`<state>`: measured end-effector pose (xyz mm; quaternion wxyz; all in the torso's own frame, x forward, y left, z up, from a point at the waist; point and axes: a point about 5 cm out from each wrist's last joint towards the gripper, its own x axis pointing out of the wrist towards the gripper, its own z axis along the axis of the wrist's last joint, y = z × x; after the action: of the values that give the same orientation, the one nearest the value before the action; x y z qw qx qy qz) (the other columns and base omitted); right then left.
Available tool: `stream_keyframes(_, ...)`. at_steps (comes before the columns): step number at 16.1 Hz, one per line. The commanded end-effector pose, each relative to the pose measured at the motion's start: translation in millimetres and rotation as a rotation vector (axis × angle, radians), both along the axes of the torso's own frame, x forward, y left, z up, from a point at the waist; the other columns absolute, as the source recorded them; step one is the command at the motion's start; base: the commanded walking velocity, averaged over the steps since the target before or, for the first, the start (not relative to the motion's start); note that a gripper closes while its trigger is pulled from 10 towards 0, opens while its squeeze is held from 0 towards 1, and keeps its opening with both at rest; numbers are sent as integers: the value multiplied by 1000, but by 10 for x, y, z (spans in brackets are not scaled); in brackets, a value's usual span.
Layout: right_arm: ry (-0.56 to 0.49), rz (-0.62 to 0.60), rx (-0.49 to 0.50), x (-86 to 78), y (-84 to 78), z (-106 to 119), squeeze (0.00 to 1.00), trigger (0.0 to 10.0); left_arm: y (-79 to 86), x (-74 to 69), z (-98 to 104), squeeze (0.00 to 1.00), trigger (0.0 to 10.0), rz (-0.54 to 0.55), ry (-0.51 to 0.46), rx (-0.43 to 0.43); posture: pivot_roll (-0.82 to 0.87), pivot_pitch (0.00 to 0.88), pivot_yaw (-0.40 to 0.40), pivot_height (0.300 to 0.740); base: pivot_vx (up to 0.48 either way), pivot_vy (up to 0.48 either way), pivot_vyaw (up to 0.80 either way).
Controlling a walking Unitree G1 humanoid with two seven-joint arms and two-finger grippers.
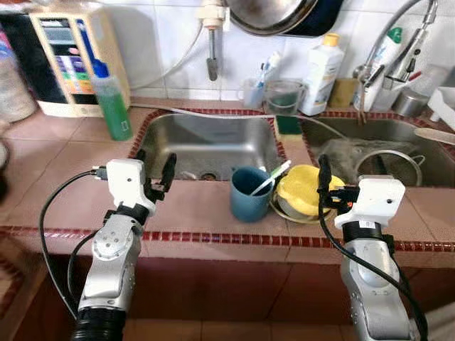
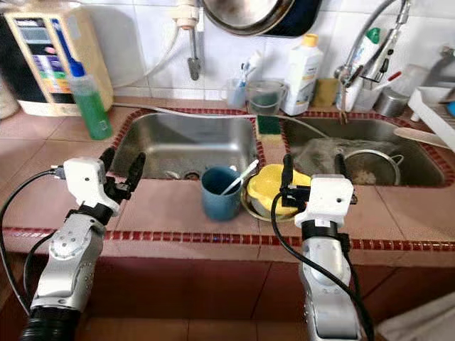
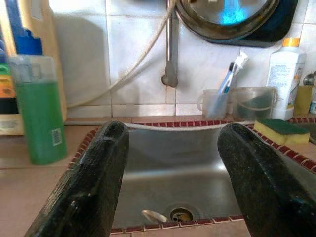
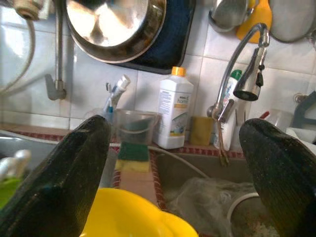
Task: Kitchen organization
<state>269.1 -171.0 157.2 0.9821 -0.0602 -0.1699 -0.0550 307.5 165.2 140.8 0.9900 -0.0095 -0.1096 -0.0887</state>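
Yellow bowl point(image 1: 307, 186) and blue cup point(image 1: 250, 193) wait on our tabletop point(image 1: 64, 142); left gripper point(image 1: 154, 170) and right gripper point(image 2: 311, 174) hover with jaws released. We judge reaching comes next.

Wall: white tiles point(image 1: 170, 42)
Counter edge: red-brown tile trim point(image 1: 234, 238)
Left corner: beige water filter unit point(image 1: 67, 57) against the wall

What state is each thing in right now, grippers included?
left gripper: open, empty, over the counter edge before the left sink.
right gripper: open, empty, beside the yellow bowl.
blue cup: upright, a utensil leaning in it.
yellow bowl: upside down on a dish.
green bottle: upright, capped.
white bottle: upright, capped.
left sink: no water visible.
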Motion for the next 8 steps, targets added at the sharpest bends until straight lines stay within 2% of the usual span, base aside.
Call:
stream_keyframes(1, -27, 11, 1, -16, 22, 61, 0, 10000, -6, -13, 33, 0, 10000, -9, -13, 11, -70, 6, 29, 740, 0, 0, 0)
stream_keyframes(5, -26, 41, 3, -4, 67, 57, 0, 10000, -19, -15, 42, 0, 10000, -20, -15, 27, -69, 3, 30, 740, 0, 0, 0)
stream_keyframes(8, -26, 58, 20, 45, 55, 74, 0, 10000, -55, -14, 81, 0, 10000, -44, -30, 72, -64, 1, 27, 740, 0, 0, 0)
